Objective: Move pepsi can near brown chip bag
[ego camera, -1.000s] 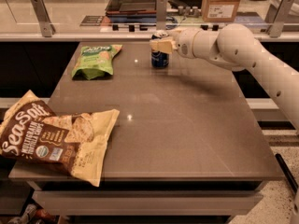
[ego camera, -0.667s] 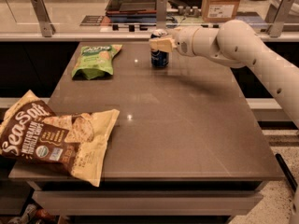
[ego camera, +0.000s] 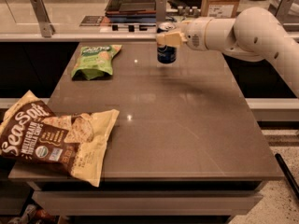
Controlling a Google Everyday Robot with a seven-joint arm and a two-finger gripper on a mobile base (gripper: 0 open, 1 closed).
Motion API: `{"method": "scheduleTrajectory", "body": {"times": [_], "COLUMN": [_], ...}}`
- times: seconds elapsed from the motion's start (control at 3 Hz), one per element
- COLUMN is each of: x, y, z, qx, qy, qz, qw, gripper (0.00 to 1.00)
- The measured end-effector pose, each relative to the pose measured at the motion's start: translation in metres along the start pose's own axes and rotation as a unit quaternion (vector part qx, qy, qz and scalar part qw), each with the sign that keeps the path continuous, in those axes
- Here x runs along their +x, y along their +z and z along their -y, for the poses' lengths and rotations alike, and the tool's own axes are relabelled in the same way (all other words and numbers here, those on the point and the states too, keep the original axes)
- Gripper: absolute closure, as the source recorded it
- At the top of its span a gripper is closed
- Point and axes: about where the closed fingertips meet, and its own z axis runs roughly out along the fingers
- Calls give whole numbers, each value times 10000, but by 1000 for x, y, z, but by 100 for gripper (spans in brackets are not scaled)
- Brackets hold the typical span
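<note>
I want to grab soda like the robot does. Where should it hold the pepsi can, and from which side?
Hold the can around its upper wall, just under the silver top, coming in level from the right of the picture. The gripper is at that spot now. The can stands upright with straight round sides, so a sideways hold fits. The green bag lies well apart on the left.

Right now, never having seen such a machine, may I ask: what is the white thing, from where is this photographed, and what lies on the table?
The white thing is a robot arm reaching in from the right. Its two-finger gripper is closed on the small dark blue pepsi can near the far edge of the grey-brown table. The single camera looks down from the near side. The large crinkled brown chip bag lies at the near left corner, overhanging the edge. A smaller green bag lies at the far left.
</note>
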Motion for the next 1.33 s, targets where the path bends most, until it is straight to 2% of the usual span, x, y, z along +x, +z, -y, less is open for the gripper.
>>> {"method": "scheduleTrajectory", "body": {"times": [0.67, 1.33], "x": [-16, -23], "y": [-30, -54], "z": [-43, -99], "qx": [-716, -955], "qy": [-95, -58], "qz": [66, -245], "qw": [9974, 9951], "gripper": [100, 100]}}
